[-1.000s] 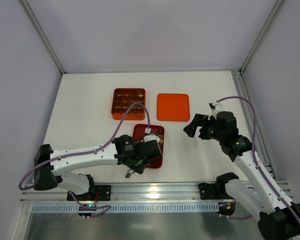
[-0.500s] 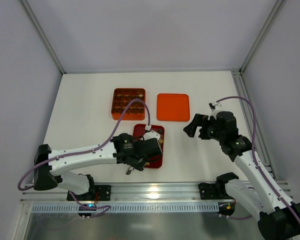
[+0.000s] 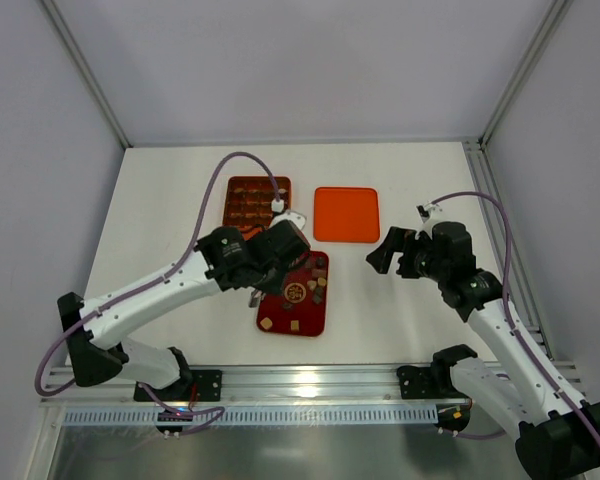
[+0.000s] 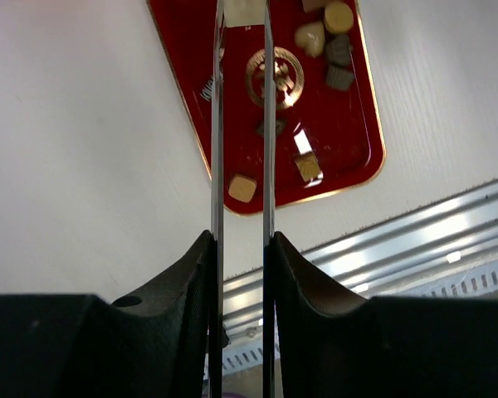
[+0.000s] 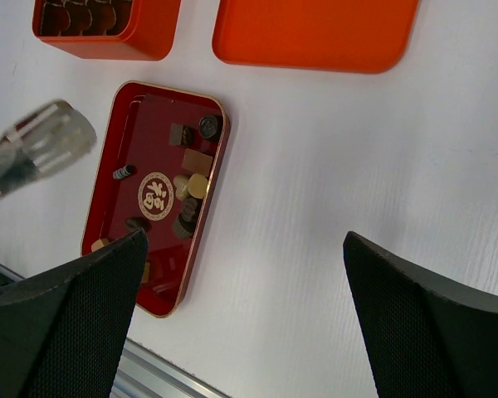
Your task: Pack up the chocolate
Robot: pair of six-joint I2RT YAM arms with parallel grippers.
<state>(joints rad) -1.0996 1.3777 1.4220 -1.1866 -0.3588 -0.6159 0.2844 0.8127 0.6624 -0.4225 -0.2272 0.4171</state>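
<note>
White worktop (image 3: 160, 200): left tool (image 4: 242, 18) clamped a cream chocolate piece (image 4: 242, 7), right tool (image 5: 245, 240) gaped; loose chocolates (image 5: 191, 186) lay unpacked in a dark red rectangular tray (image 5: 120, 211), orange gridded box (image 5: 108, 40) seemingly part-filled.

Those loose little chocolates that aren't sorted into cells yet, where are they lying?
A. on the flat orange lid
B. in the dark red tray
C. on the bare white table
B: the right wrist view shows the loose chocolate scattered inside the dark red tray, near its gold emblem, while the orange lid carries none.
</note>
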